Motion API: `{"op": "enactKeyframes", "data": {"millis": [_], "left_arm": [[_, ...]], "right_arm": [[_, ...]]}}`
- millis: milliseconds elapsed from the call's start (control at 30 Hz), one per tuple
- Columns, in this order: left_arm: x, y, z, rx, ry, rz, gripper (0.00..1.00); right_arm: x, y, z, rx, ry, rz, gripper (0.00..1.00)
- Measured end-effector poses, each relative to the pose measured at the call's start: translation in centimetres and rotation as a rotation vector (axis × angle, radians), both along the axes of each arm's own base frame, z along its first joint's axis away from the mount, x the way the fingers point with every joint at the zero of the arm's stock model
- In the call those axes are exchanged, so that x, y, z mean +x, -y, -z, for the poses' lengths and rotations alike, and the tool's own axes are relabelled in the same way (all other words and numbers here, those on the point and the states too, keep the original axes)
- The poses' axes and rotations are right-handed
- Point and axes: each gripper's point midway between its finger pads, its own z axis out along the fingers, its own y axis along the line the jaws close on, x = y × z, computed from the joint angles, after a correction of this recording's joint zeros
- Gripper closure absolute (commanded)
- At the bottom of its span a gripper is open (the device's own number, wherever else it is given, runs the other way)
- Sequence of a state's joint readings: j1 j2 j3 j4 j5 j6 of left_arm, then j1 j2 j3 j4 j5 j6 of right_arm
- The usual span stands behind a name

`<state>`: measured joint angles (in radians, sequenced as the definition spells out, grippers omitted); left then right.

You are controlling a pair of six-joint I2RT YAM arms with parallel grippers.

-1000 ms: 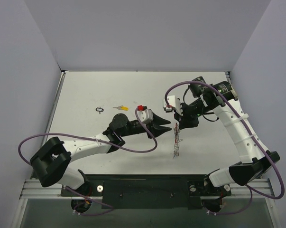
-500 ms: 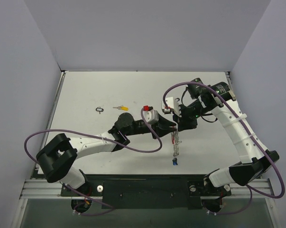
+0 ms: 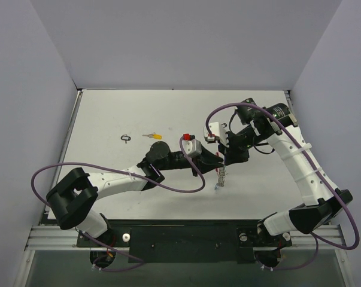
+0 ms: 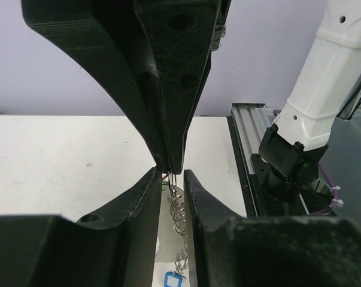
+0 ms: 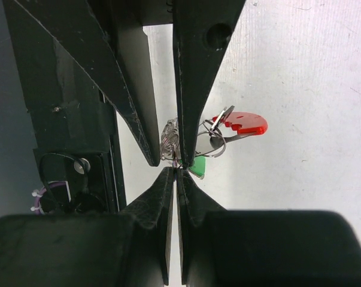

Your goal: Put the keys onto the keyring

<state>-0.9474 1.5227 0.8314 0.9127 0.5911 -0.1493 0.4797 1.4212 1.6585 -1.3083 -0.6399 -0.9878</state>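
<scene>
Top external: keyring (image 3: pixel 222 178) hangs between both grippers.
Handling: likely light, floppy, slippery coil — best pinched at its top loop.
Right gripper (image 5: pixel 176 170): pressed together on the top wire.
Left gripper (image 4: pixel 170 173): narrow gap astride the coil — grip unclear.

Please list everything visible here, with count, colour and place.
long silver metal coil keyring with curved red plastic piece: one, silver and red, hanging between the grippers.
key with green plastic cover: one, green, on the keyring near the red piece.
key with blue cover: one, blue, at the keyring's lower end.
key with yellow cover: one, yellow, on the table.
small bare black loop: one, black, left of the yellow key.
table: one, white, under everything.
left gripper: one, black, fingers beside the coil.
right gripper: one, black, shut on the keyring.
</scene>
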Motion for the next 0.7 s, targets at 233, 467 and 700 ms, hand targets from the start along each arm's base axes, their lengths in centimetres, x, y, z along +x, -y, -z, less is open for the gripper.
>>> {"op": "enactKeyframes", "data": {"millis": [233, 467, 700], "left_arm": [[-0.18, 0.16, 0.29, 0.015, -0.005, 0.017, 0.73], [-0.13, 0.38, 0.57, 0.028, -0.011, 0.023, 1.00], [-0.21, 0.48, 0.76, 0.045, -0.014, 0.033, 1.00]], "right_arm": [[-0.02, 0.00, 0.00, 0.000, -0.002, 0.003, 1.00], [-0.15, 0.06, 0.07, -0.003, -0.010, 0.007, 1.00], [-0.38, 0.11, 0.22, -0.006, -0.026, 0.014, 0.81]]}}
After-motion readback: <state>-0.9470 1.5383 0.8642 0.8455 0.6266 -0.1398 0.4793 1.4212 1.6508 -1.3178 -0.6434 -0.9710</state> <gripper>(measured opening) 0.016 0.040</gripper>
